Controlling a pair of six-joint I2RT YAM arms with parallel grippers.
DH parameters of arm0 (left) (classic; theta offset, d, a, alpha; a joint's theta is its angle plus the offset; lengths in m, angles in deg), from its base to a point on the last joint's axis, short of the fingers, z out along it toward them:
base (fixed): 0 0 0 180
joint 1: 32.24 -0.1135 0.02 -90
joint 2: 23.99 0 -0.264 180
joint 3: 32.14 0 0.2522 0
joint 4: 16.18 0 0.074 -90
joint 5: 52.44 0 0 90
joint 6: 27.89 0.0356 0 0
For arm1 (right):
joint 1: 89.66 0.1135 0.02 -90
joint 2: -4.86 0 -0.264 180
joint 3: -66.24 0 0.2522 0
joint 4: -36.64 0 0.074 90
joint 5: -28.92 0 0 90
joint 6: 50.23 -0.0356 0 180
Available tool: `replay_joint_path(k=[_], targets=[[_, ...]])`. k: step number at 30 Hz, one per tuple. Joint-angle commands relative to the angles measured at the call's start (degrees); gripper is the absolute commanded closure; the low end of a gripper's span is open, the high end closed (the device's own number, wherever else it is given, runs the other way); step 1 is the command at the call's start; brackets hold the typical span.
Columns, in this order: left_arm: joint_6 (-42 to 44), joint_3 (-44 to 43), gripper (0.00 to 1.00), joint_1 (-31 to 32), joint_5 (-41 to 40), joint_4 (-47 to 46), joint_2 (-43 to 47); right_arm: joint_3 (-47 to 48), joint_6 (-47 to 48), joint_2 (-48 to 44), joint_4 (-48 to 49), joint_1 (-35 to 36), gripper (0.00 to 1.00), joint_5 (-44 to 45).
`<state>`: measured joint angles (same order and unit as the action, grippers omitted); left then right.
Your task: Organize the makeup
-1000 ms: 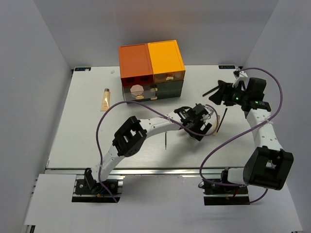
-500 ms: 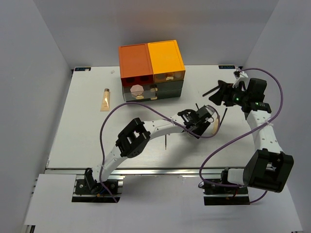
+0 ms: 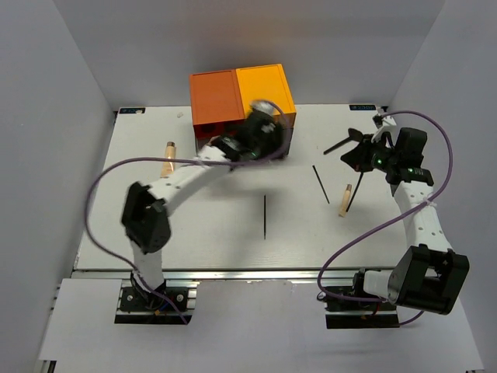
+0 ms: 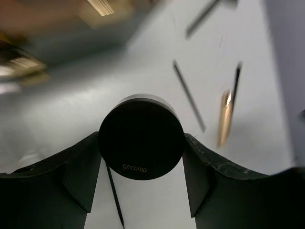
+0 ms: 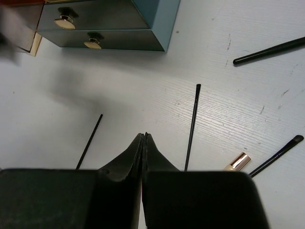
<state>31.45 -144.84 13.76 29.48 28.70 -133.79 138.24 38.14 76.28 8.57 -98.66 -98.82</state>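
A small black round jar (image 4: pixel 141 136) marked "gecomo" sits clamped between the fingers of my left gripper (image 4: pixel 141 139). That gripper (image 3: pixel 262 126) hangs blurred in front of the orange-and-dark drawer box (image 3: pixel 241 93). My right gripper (image 5: pixel 144 137) is shut with nothing in it, above the table at the right (image 3: pixel 349 156). Thin black sticks lie on the table (image 3: pixel 265 216) (image 3: pixel 320 183) (image 5: pixel 192 124). A beige tube (image 3: pixel 345 200) lies beside another stick (image 3: pixel 356 193). A black brush (image 3: pixel 336 145) lies at the far right.
A second beige tube (image 3: pixel 168 158) lies left of the drawer box. The box's dark lower drawers with gold knobs (image 5: pixel 64 21) are closed in the right wrist view. White walls enclose the table (image 3: pixel 140 217) on three sides.
My left arm has swung from the table's middle right up to the drawer box, carrying the black jar. My right gripper has shut on nothing.
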Motion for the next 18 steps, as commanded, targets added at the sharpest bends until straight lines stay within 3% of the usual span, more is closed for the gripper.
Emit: replay_joint_path(k=[1, 2, 8, 15, 18], targets=[[-8.09, -2.82, 1.0, -6.17, 2.72, -1.17, 10.57, -1.19, 1.1, -0.67, 2.35, 0.2, 1.0, -1.9], [-9.41, -4.15, 1.0, -9.14, 1.84, 4.34, 10.92, -1.28, 1.28, -0.67, 2.44, 0.29, 1.0, -1.73], [-10.74, -8.2, 1.0, -14.09, -2.29, 14.04, 12.42, -2.6, 1.28, -0.49, 2.62, 1.0, 1.0, -1.46], [-11.36, -6.01, 1.0, -15.32, -2.82, 16.87, 11.19, -2.52, 1.28, -0.31, 2.79, 1.35, 1.0, -1.02], [-10.74, -6.01, 0.94, -15.67, -5.02, 16.09, 10.84, -2.86, 1.28, -0.31, 2.62, 1.35, 1.0, -1.11]])
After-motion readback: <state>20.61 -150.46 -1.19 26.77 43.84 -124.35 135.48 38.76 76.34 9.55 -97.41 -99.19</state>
